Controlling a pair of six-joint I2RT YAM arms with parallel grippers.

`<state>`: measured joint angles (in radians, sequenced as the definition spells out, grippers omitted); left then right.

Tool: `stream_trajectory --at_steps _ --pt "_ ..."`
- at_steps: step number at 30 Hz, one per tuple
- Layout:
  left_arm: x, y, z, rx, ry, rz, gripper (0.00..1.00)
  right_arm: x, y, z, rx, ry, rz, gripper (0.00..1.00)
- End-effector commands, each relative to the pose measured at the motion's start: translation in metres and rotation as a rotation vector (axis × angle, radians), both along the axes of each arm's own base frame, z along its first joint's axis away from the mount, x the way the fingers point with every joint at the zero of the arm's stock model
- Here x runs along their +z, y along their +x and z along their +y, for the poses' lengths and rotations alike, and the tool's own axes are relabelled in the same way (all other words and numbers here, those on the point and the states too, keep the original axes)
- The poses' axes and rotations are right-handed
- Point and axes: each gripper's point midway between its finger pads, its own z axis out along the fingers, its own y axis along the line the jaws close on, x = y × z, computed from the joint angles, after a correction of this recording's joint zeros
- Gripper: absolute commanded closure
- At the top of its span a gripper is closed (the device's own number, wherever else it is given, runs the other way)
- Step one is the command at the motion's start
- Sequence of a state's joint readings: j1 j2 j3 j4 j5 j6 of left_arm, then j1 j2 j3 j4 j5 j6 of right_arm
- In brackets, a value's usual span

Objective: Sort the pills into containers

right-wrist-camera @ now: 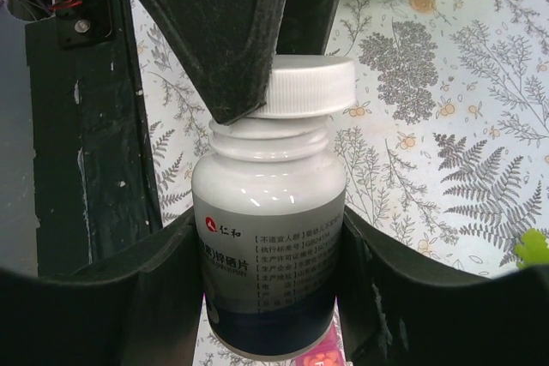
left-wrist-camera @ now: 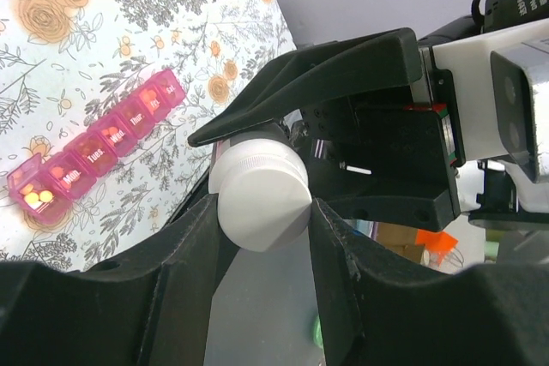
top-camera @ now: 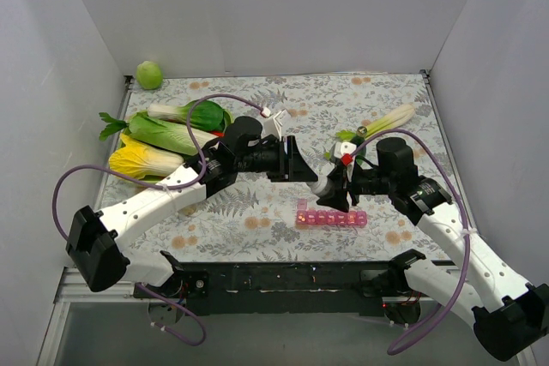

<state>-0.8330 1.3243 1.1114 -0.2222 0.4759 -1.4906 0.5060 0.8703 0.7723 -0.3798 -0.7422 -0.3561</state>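
My right gripper (right-wrist-camera: 268, 229) is shut on the body of a white pill bottle (right-wrist-camera: 268, 237) with a grey printed label, holding it in the air above the table. My left gripper (left-wrist-camera: 262, 212) is shut on the bottle's white ribbed cap (left-wrist-camera: 262, 199), and one of its black fingers (right-wrist-camera: 232, 40) lies over the cap (right-wrist-camera: 304, 87). The two grippers meet over the middle of the table, left (top-camera: 302, 171) and right (top-camera: 340, 192). The pink containers strip (top-camera: 331, 217) lies flat just below them. Orange pills (left-wrist-camera: 36, 195) show through several compartments of the containers (left-wrist-camera: 94, 147).
Toy vegetables lie at the left: a bok choy (top-camera: 163, 135), a yellow cabbage (top-camera: 141, 160), a white-and-green radish (top-camera: 189, 113). A green ball (top-camera: 149, 75) sits in the back left corner and a leek (top-camera: 388, 122) at the back right. White walls enclose the floral mat; a black rail (top-camera: 283, 280) runs along the near edge.
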Motion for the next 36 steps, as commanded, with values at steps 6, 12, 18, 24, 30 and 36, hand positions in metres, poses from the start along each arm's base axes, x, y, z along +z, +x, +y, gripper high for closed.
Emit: stream_trajectory --at_steps 6,12,18,24,30,36 --pt "0.01 -0.032 0.0 -0.182 -0.04 -0.007 0.83 0.029 0.004 0.005 0.02 0.047 -0.096 0.99" --pt "0.0 -0.034 0.004 -0.179 -0.02 0.007 0.83 0.034 0.005 0.006 0.017 0.057 -0.1 0.99" --pt "-0.003 -0.041 0.005 -0.22 -0.013 0.018 0.84 0.038 0.004 0.006 0.02 0.064 -0.105 0.99" --pt "-0.011 -0.04 0.003 -0.22 -0.003 0.04 0.84 0.039 -0.001 0.009 0.036 0.091 -0.079 0.99" --pt "-0.01 -0.037 -0.009 -0.231 -0.05 0.058 0.85 0.042 -0.002 0.012 0.041 0.118 -0.063 0.99" --pt "-0.011 -0.04 -0.012 -0.278 -0.048 0.039 0.85 0.038 -0.011 0.014 0.078 0.13 -0.032 0.99"
